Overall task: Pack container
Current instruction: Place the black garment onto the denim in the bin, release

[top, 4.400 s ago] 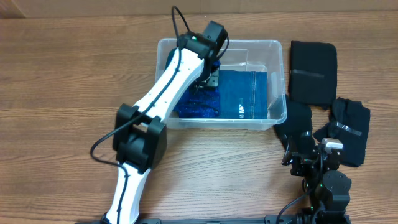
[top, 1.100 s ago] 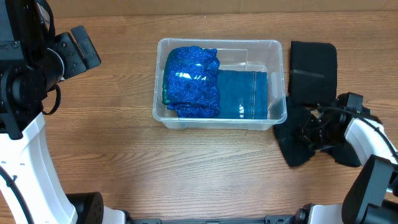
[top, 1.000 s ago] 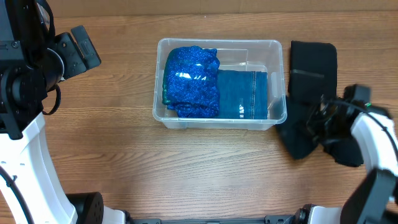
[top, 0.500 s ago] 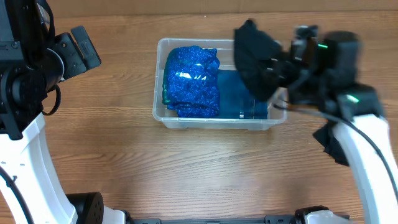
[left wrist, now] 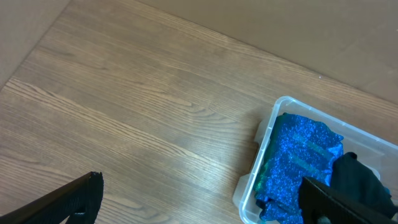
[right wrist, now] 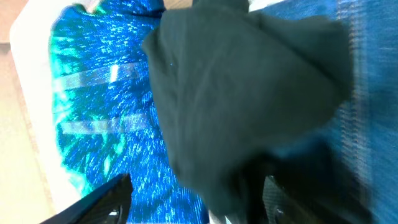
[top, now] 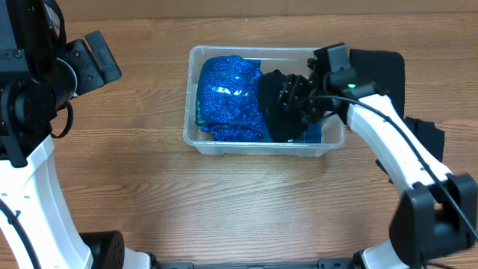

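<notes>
The clear container [top: 224,148] sits mid-table. A glittery blue cloth [top: 228,97] fills its left half and a denim-blue cloth [top: 312,134] lies in the right half. A black cloth [top: 278,112] rests on the denim one, partly over the glittery cloth [right wrist: 93,112]. My right gripper [top: 299,97] hangs just over it inside the bin. In the right wrist view its fingers [right wrist: 106,199] stand wide apart with the black cloth [right wrist: 236,93] loose between and below them. My left gripper [left wrist: 199,208] is open and empty, high above the table left of the container [left wrist: 264,140].
Two more black cloths lie on the table right of the bin, one folded [top: 377,82] by its far corner, one [top: 427,142] nearer the front under the right arm. Bare wood table [top: 134,172] surrounds the bin.
The right gripper lifted the black cloth from the table right of the bin, swung it left over the container, lowered it and opened its jaws. The left arm rose away from the bin and opened its gripper.
</notes>
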Available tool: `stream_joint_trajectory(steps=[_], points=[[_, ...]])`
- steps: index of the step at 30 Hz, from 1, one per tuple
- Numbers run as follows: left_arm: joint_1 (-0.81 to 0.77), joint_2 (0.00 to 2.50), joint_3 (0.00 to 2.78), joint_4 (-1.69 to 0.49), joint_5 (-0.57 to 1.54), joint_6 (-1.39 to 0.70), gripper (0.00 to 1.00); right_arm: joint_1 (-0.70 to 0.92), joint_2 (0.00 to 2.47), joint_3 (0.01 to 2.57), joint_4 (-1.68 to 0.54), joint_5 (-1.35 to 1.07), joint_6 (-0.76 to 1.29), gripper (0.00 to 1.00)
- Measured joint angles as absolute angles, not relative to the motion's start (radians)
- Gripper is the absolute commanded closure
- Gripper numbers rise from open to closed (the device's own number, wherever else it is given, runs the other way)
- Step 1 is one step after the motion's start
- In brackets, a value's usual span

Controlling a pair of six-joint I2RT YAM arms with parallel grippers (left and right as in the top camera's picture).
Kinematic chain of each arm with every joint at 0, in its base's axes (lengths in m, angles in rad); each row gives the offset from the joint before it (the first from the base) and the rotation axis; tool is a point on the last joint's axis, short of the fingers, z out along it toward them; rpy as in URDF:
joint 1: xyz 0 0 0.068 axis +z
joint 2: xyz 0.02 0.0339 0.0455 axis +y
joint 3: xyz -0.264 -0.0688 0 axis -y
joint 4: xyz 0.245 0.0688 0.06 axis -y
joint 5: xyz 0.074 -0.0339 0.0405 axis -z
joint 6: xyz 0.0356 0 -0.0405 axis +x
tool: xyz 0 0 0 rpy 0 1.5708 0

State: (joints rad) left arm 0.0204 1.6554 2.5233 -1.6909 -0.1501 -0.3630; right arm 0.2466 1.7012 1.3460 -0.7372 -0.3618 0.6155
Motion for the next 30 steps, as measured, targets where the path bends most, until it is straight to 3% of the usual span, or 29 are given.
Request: stream_joint_trajectory(steps=[5,10,16,23,30], points=[[0.02,1.655,2.523,-1.691,-0.15,-0.363,0.0,0.07,1.416,1.395,-0.908,-0.342,0.499,0.02],[0.02,1.655,2.523,-1.691,-0.15,-0.363,0.0,-0.328,1.258,1.417,-1.061,-0.299,0.404,0.0],[0.02,1.655,2.523,-1.691,-0.15,-0.363,0.0,-0.625,1.455,1.406,-1.081,-0.27,0.33,0.0],[0.02,1.655,2.523,-1.691,-0.15,-0.363,0.0,-0.669,1.78,1.389,-1.042,-0.113,0.305,0.0],[0.02,1.655,2.523,-1.691,-0.15,-0.363,0.0,-0.785,1.892,1.381,-1.005,-0.063,0.223,0.0]])
